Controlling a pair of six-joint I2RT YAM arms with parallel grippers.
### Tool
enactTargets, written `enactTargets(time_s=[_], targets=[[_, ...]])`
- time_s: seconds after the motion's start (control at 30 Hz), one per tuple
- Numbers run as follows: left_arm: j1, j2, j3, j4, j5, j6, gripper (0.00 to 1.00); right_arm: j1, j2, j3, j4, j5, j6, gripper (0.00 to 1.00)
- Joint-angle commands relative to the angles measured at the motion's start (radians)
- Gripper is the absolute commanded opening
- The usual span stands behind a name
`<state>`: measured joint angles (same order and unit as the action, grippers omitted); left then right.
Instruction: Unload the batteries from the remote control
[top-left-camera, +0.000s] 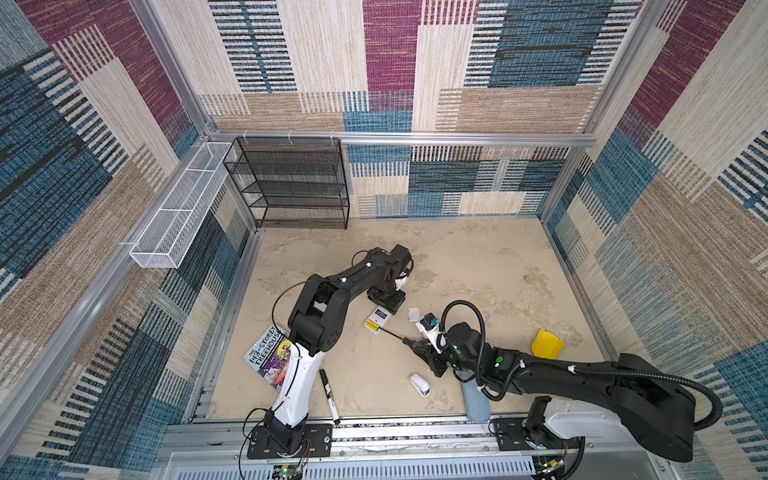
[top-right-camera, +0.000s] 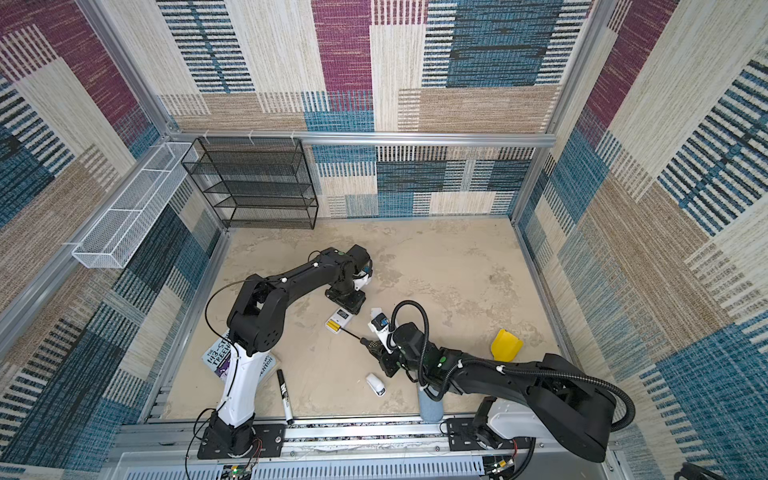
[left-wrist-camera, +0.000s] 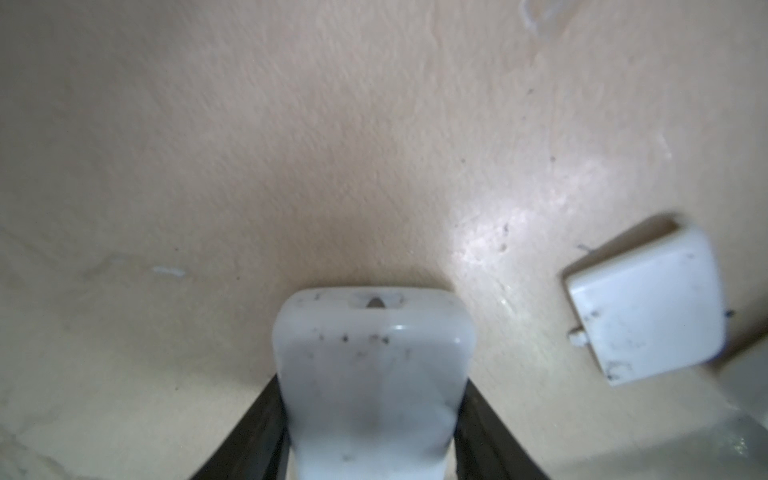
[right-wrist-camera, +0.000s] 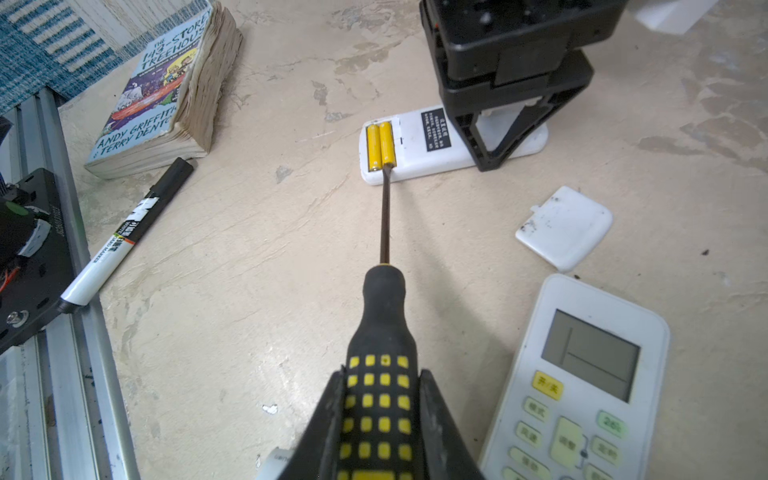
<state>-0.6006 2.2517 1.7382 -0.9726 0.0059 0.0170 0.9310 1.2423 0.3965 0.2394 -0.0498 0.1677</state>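
Two yellow batteries (right-wrist-camera: 380, 145) are seated in the remote control (right-wrist-camera: 432, 164), clamped by the left jaws near the middle of the table (right-wrist-camera: 249, 270), and the screwdriver (right-wrist-camera: 384, 316) gripped in the right jaws, if levered too hard, could be skidded off the rounded cell, or the cell flung away.

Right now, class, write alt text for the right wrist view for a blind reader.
The right claw grips a screwdriver whose tip reaches two yellow batteries in an upturned white remote, which the left claw clamps.
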Motion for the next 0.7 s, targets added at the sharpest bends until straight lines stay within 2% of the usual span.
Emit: enactTargets(time_s=[0.0, 0.67], targets=[[0.007, 0.079, -0.044, -0.068, 0.086, -0.075, 0.19, 0.001, 0.000, -0.024, 0.107, 0.019, 0.025, 0.00], [0.009, 0.084, -0.049, -0.052, 0.098, -0.083, 0.19, 0.001, 0.022, -0.102, 0.262, 0.008, 0.008, 0.00]])
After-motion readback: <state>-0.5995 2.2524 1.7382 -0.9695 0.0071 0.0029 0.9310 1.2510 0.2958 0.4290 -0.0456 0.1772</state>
